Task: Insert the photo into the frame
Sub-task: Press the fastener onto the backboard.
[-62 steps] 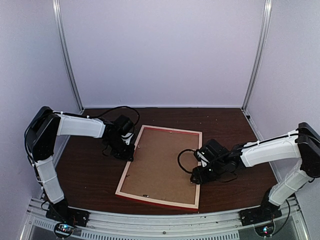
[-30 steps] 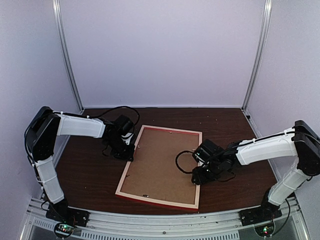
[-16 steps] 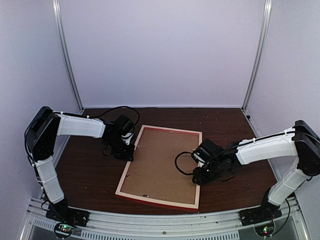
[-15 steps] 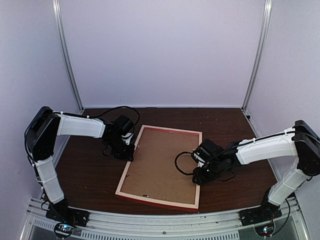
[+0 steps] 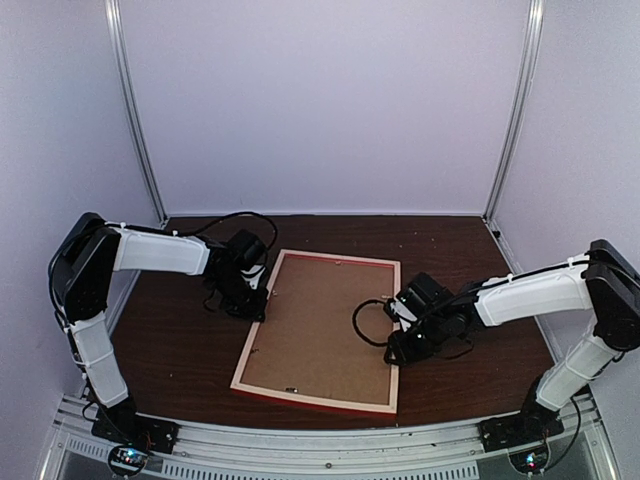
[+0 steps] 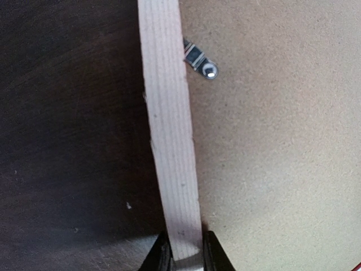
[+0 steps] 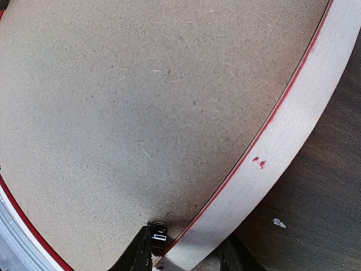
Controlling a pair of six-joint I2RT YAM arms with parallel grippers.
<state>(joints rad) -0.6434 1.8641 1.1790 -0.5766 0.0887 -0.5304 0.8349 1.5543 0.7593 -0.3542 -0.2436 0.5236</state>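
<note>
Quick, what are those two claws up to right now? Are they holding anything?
Left claw: closed on the pale wooden rail of the frame.
Right claw: closing on the frame's opposite rail.

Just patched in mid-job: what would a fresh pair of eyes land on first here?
The frame lies back-up at the centre of the dark table, with a brown backing board filling it. The left gripper clamps its left strip and the right gripper is closing on its right strip. A small metal clip sits on the board beside the left strip.
</note>
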